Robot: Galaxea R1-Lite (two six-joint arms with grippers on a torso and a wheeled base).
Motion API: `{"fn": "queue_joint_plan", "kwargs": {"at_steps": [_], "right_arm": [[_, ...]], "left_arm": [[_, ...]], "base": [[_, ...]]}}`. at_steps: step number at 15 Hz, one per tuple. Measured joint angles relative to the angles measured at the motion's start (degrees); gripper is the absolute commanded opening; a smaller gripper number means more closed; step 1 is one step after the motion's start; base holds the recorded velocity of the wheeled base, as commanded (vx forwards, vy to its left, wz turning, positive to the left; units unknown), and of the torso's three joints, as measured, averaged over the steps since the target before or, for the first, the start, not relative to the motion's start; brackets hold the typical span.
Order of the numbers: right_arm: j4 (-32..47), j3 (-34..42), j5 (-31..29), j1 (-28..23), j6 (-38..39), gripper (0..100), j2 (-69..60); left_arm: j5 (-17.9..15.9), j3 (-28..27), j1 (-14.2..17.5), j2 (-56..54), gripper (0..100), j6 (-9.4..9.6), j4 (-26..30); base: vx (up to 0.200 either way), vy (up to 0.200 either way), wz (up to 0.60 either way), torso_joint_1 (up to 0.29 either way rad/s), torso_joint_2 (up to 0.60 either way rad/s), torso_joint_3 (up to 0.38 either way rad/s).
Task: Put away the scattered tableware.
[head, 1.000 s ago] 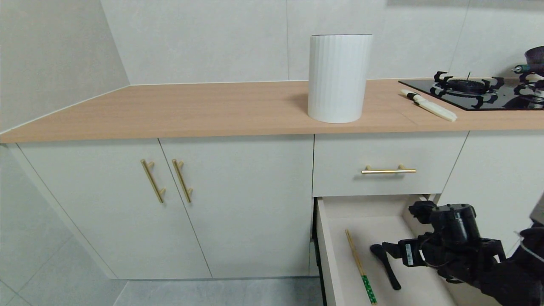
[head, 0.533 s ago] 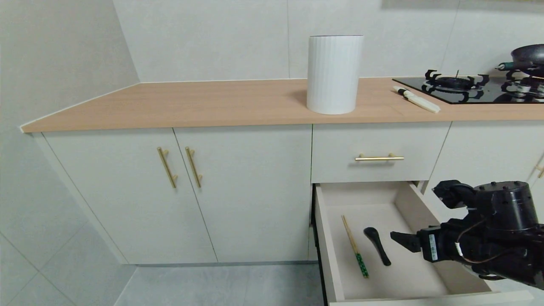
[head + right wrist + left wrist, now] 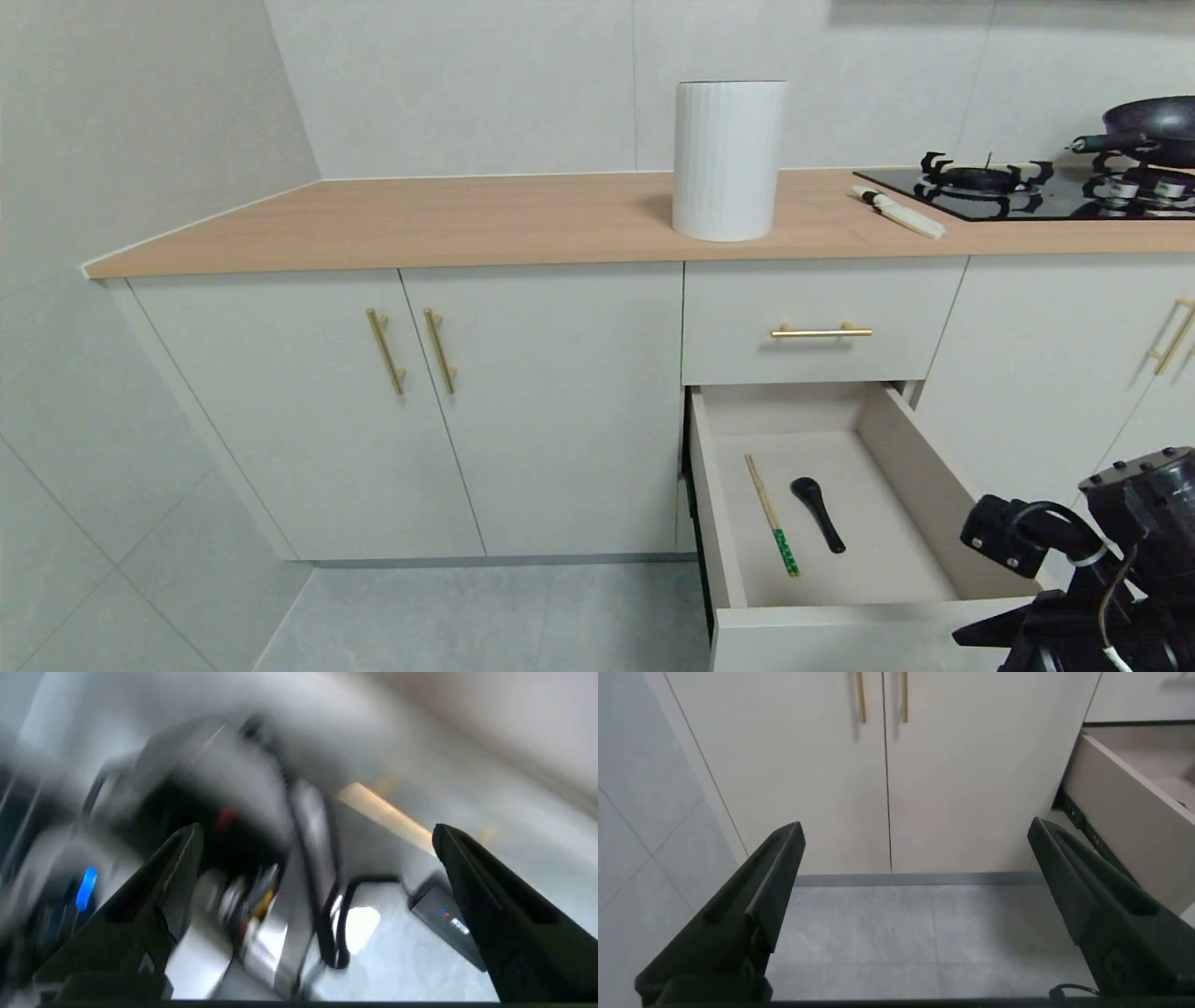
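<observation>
While the drawer (image 3: 724, 523) stood open below the worktop (image 3: 467, 219), it held one pair of chopsticks (image 3: 771, 516) and one black spoon (image 3: 819, 513), side by side but apart on the drawer floor.

Outstanding item: one pale knife (image 3: 896, 211), flat on the worktop between the white ribbed canister (image 3: 726, 159) and the hob (image 3: 1018, 191).

Left gripper (image 3: 915, 840): fingers apart, holding nothing, low before the cupboard doors (image 3: 971, 765).

Right gripper (image 3: 318, 840): fingers apart, holding nothing; its arm sat low beside the drawer's front corner.

Hazards, as judged:
- The right arm, if raised, could catch the drawer front and jolt the contents.
- A reach for the knife could brush the tall canister and tip it, or snag the hob's pan supports.
- The slim, flat knife could slip from a shallow pinch.
- Shutting the drawer early would leave the knife out.
</observation>
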Motion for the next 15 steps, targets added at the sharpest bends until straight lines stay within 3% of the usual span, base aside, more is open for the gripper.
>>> {"fn": "queue_joint_plan", "kwargs": {"at_steps": [4,7,11,15], "right_arm": [[2.57,-0.11,0.22,0.44,-3.47,100,4.55],[1.71,-0.83,-4.43,0.32,-2.97,100,10.67],[-3.95,-2.86,-12.26,0.07,6.8,100,17.2],[-4.85,-6.01,-17.46,0.07,13.98,100,21.25]], "left_arm": [[0.04,0.0,0.0,0.0,100,0.0,0.0],[0.02,0.0,0.02,0.0,100,0.0,-0.02],[0.0,0.0,0.0,0.0,100,0.0,0.0],[0.04,0.0,0.0,0.0,100,0.0,-0.02]], "base": [[0.0,0.0,0.0,0.0,0.0,0.0],[0.0,0.0,0.0,0.0,0.0,0.0],[0.0,0.0,0.0,0.0,0.0,0.0],[0.0,0.0,0.0,0.0,0.0,0.0]]}}
